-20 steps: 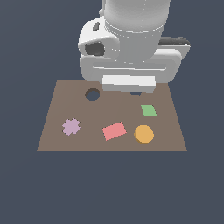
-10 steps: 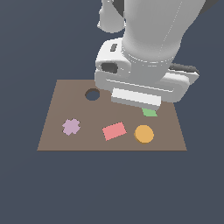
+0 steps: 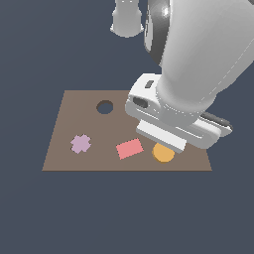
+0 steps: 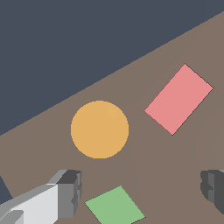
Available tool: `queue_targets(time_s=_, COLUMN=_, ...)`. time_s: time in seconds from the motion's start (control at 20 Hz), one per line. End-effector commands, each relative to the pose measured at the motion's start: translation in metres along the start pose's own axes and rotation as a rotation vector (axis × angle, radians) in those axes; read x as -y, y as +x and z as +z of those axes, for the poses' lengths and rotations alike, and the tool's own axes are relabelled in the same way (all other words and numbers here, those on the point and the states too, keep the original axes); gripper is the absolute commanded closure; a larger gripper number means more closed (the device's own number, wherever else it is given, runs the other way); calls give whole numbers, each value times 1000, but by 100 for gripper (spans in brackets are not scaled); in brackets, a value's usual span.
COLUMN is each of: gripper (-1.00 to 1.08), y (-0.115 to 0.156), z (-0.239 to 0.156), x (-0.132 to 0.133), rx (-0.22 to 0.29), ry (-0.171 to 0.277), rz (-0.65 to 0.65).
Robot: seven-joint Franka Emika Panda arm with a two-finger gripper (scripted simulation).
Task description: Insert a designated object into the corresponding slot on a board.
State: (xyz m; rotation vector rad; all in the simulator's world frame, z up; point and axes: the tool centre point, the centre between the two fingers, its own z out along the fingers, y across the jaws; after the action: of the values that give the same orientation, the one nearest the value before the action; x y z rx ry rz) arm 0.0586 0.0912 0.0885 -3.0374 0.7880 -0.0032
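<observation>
The orange disc (image 4: pixel 99 129) lies flat on the brown board (image 4: pixel 183 148), close to the board's edge. In the exterior view the disc (image 3: pixel 163 154) sits near the front right of the board (image 3: pixel 69 119), its far side covered by my hand. The slot, a dark circular hole (image 3: pixel 104 106), is at the board's far left, well away from the disc. My gripper (image 4: pixel 141 189) is open and holds nothing. Its fingers (image 4: pixel 70 192) hover above the board beside the disc, not touching it.
A red rectangle (image 3: pixel 129 148) lies just to the exterior view's left of the disc. A green parallelogram (image 4: pixel 114 205) lies under the gap between my fingers. A purple cross-shaped piece (image 3: pixel 81 144) lies at the front left. My arm (image 3: pixel 198 74) hides the board's right part.
The arm has swung down and toward the board's front right, and now covers the green parallelogram and part of the orange disc in the exterior view. No piece has moved.
</observation>
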Motion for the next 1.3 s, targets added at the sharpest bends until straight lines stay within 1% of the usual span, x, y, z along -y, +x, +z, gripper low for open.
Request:
queue_targets(time_s=0.0, gripper=-92, y=6, z=9, x=9, rx=-1, ry=-1, rz=62)
queue_targets(time_s=0.3, gripper=-92, y=17, z=26, x=23, rx=0, ry=-3, rz=172)
queue_targets(time_s=0.55, gripper=-92, y=24, z=35, x=30, rx=0, ry=-4, rz=228)
queue_targets(time_s=1.05, gripper=-92, y=27, z=40, x=33, rx=1, ry=-4, rz=250)
queue_targets(time_s=1.25, gripper=-92, y=28, z=52, x=33, rx=1, ry=-4, rz=253)
